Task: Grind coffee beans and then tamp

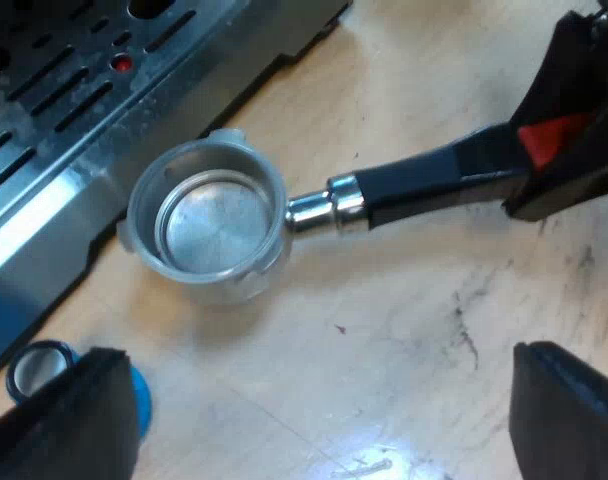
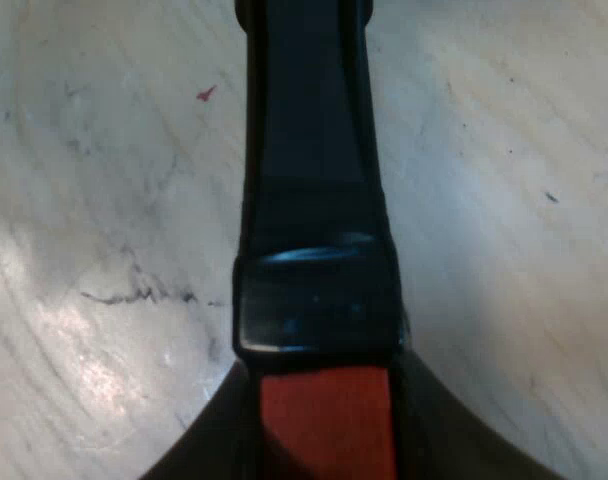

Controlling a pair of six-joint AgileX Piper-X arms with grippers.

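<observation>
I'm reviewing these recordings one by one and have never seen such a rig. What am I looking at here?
There are two robot arms; each picture is taken from one arm's wrist, looking past that arm's two black fingers. The left wrist view looks down on a wooden table: the espresso machine with its slotted metal tray, an empty metal holder beside it, and a blue tamper. The left gripper is open and holds nothing. The right wrist view looks along the holder's dark handle; the right gripper is shut on its red end.
</observation>
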